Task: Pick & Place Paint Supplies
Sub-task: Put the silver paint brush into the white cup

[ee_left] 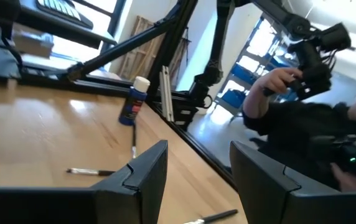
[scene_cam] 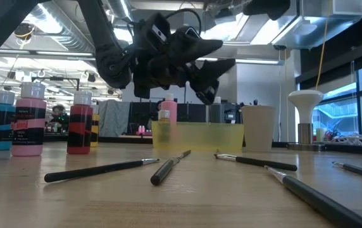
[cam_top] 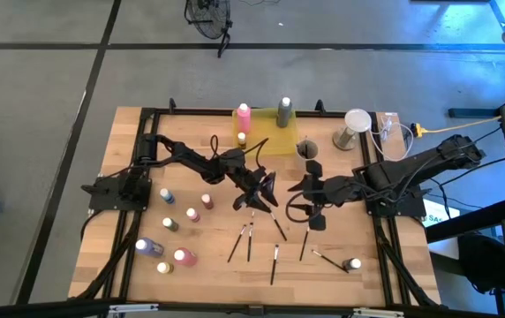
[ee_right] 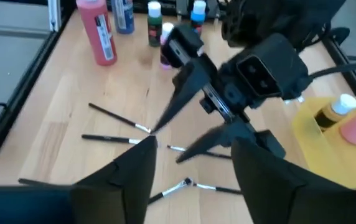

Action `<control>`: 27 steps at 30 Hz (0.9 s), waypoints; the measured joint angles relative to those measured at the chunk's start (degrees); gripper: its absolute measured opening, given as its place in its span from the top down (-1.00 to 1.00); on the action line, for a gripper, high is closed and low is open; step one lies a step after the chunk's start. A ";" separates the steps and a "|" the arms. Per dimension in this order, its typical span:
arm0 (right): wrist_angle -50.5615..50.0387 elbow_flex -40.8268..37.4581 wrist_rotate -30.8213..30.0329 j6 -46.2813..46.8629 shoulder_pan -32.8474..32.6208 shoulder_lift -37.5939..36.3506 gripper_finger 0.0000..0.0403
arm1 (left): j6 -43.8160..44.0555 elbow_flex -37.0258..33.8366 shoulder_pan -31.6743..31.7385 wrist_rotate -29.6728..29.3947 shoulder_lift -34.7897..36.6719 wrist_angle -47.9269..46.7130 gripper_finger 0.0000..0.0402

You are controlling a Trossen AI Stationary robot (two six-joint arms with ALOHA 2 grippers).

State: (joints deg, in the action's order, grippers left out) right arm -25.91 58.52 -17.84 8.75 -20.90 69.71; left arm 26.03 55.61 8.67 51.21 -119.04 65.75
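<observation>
Both dark grippers hang mid-table above thin dark-handled paintbrushes (cam_top: 275,228): the left gripper (cam_top: 261,190) spread and empty, the right gripper (cam_top: 315,193) seemingly parted too.

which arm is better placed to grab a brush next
Left, probably. The left gripper hangs open right over the brushes at mid-table. The right gripper is open too, but sits further toward the cup.

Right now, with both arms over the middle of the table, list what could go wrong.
1. The left end effector and right end effector hang close together, both open and empty; they might collide.
2. Several paintbrushes lie loose below them; a descending finger might scatter them.
3. The yellow tray already holds bottles; a careless placement could tip the pink bottle.
</observation>
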 joint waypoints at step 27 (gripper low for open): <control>-6.59 0.00 1.39 3.79 -1.02 -0.09 -0.21 | -22.35 0.00 1.82 -8.79 26.16 -45.47 0.21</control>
State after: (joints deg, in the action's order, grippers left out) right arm -32.50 58.52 -16.45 12.54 -21.91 69.63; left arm 3.68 55.61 10.49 42.42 -92.89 20.28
